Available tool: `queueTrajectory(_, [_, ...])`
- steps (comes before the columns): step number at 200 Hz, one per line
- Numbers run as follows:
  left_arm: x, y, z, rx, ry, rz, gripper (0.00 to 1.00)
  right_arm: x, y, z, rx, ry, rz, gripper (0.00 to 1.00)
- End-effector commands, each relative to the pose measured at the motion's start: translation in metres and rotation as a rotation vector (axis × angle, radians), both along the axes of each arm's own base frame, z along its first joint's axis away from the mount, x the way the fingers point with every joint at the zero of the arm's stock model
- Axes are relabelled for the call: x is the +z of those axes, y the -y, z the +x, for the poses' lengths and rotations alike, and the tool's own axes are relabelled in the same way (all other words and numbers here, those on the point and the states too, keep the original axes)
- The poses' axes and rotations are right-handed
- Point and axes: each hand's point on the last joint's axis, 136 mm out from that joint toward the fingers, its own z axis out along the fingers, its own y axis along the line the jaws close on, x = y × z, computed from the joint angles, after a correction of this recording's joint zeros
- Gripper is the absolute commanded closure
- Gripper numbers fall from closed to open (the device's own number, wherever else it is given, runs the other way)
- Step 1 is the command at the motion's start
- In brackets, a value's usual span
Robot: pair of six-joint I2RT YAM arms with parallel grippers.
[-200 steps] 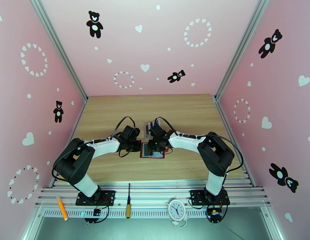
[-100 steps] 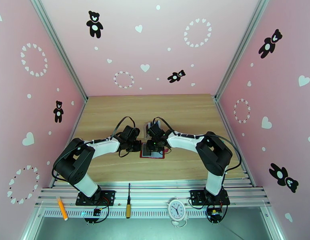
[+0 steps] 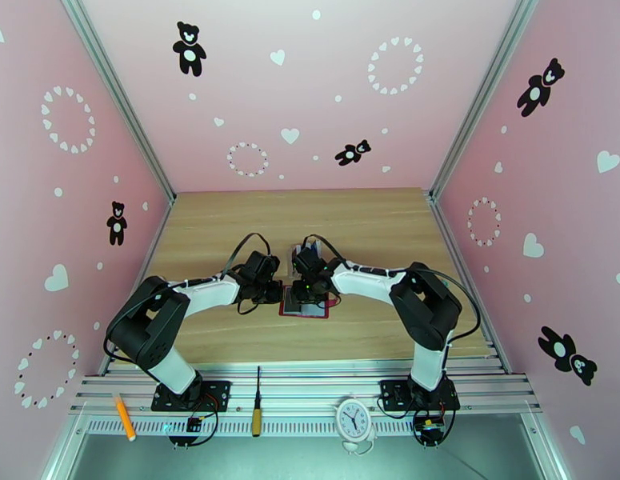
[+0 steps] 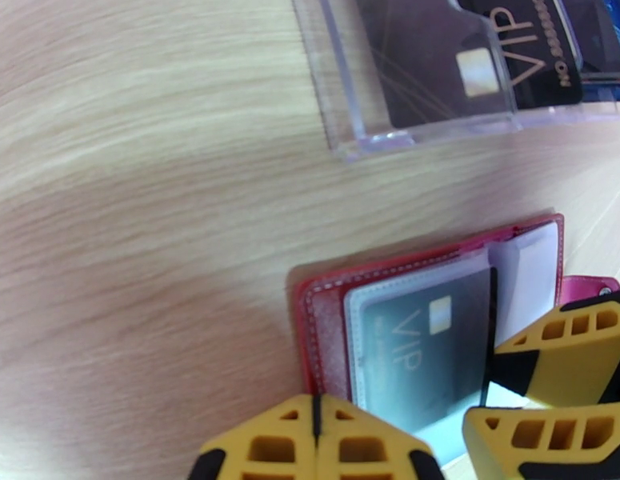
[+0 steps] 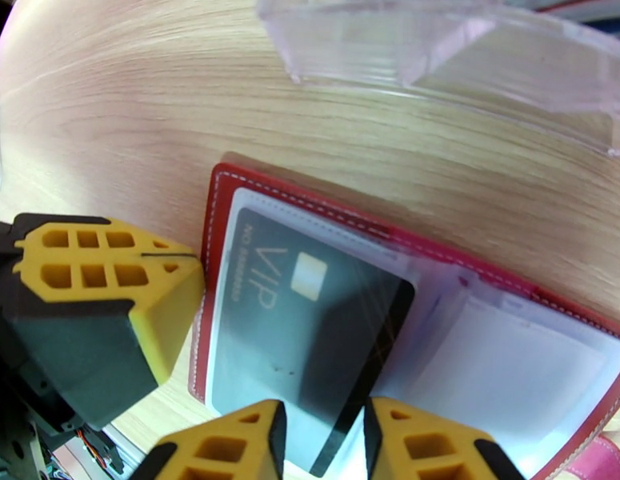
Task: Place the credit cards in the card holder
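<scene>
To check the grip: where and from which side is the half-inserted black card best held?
Grip the black card by its bare end, coming from the fold side of the wallet: the rest lies inside the clear pocket; only that end is free.

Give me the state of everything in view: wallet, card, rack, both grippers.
Wallet: open, lying flat on the table.
Card: partway into a clear pocket, one end sticking out.
Right gripper: open over the card's bare end.
Left gripper: shut, empty, at the wallet's edge.
Rack: loaded, black cards in it.
</scene>
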Motion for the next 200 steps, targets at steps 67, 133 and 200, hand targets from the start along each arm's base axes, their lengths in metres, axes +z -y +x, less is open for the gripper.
queueTrajectory(67, [0.008, -0.004, 0.002, 0.017, 0.023, 0.021, 1.00, 0.014, 0.006, 0.006, 0.011, 0.040, -0.046, 0.65])
queueTrajectory(133, [0.026, 0.002, -0.001, -0.007, 0.060, -0.037, 0.85, 0.023, 0.027, 0.012, -0.024, 0.065, -0.060, 0.65])
queueTrajectory(200, [0.021, 0.000, -0.015, -0.016, 0.036, -0.056, 0.72, 0.018, 0.048, 0.021, -0.074, 0.051, -0.034, 0.65])
